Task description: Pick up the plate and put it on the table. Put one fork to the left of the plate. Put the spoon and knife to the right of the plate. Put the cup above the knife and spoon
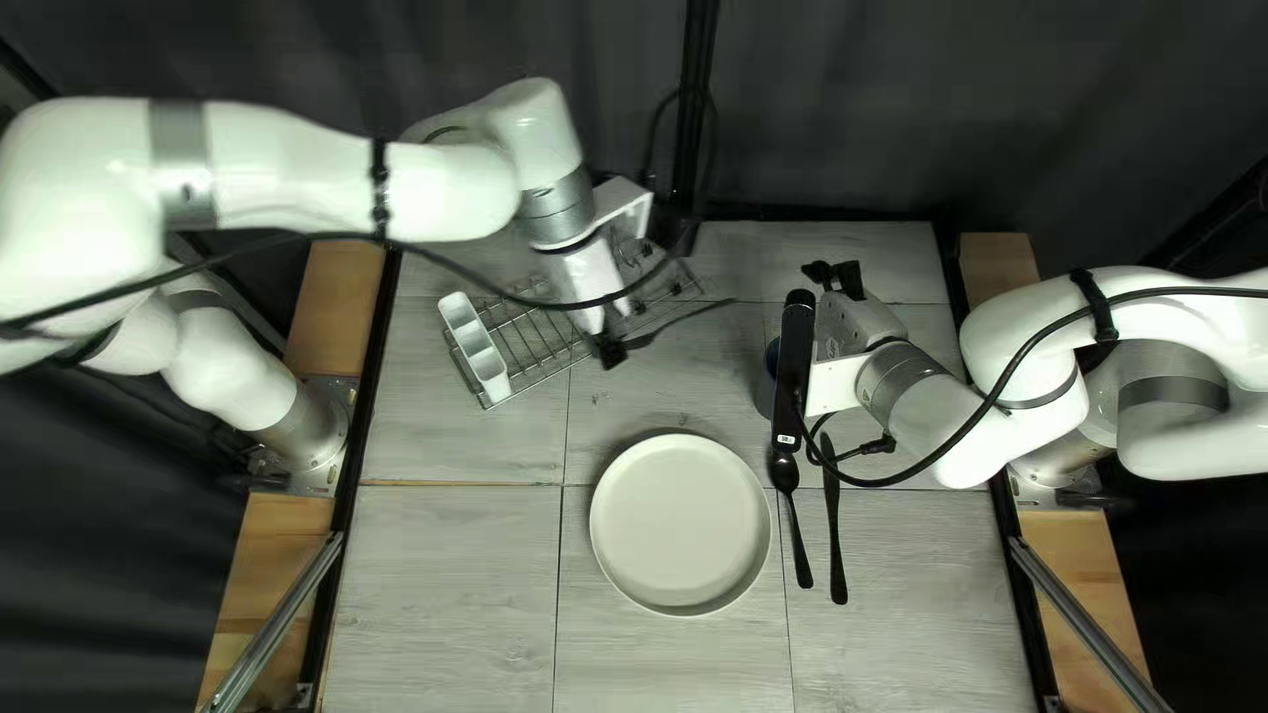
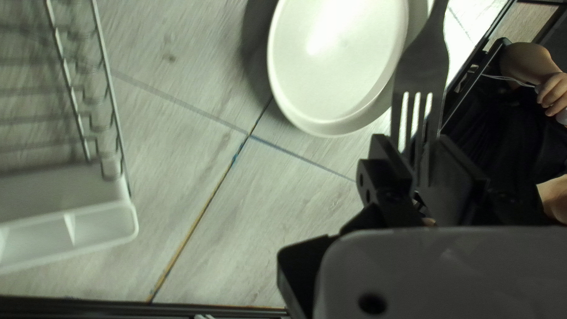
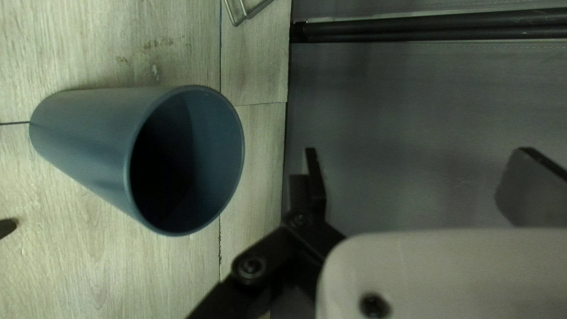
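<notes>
So we've got our left gripper [image 1: 610, 354] closed on the fork [image 1: 684, 318], pinching it at the tine end with the handle sticking out past the fingertips. It's beside the wire rack [image 1: 528, 346], which has a white cutlery holder [image 1: 473, 346] along one side. Our right gripper [image 1: 834, 275] is wide open with nothing in it; in its wrist view the blue cup [image 3: 88, 124] stands upright on the table [image 1: 449, 568], off to the side of the fingers rather than between them.

From the top left view, the cup is mostly hidden by our right arm, up past the spoon [image 1: 793, 515] and knife [image 1: 834, 528]. Those two lie to the right of the plate [image 1: 680, 524], spoon nearer to it, and the plate's sitting flat on the table. Oh, and our left wrist view catches a person's hand [image 2: 554, 94] past the table's edge.
</notes>
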